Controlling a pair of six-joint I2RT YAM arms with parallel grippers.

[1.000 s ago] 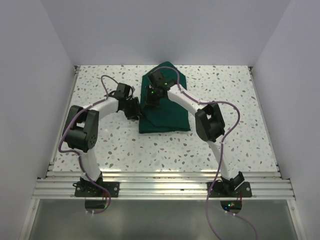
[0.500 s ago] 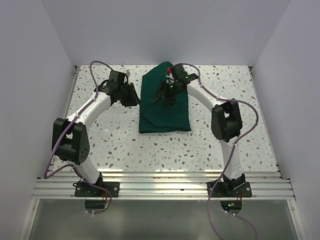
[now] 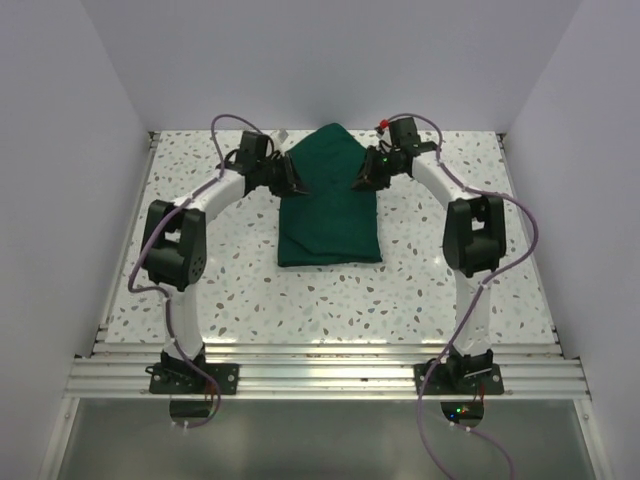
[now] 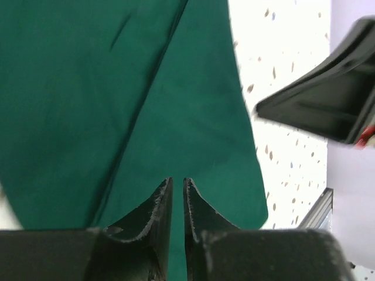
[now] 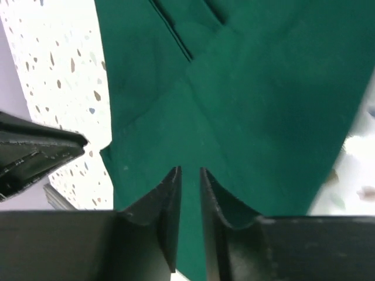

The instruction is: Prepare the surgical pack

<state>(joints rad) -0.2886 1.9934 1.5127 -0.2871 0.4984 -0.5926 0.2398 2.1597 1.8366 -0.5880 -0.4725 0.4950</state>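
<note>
The surgical pack [image 3: 330, 215] is a dark green cloth folded into a tall bundle, lying flat at the back middle of the table. My left gripper [image 3: 297, 187] sits low at its left edge near the far end. My right gripper [image 3: 358, 183] mirrors it at the right edge. In the left wrist view the gripper [image 4: 177, 180] has its jaws a narrow slit apart over the cloth [image 4: 117, 88]. The right gripper [image 5: 190, 170] also shows a narrow slit, with cloth [image 5: 263, 88] and a bit of table seen through it. Neither slit shows a pinched fold.
The speckled white table [image 3: 200, 280] is walled on three sides, with a metal rail [image 3: 330, 375] along the near edge. Each wrist view shows the opposite gripper's dark fingers [image 4: 328, 99] [image 5: 35, 152] just past the cloth's edge.
Both arms swung toward the back. The right gripper left the cloth's middle for its right edge, and the left gripper moved in to the left edge. The left jaws have narrowed.
</note>
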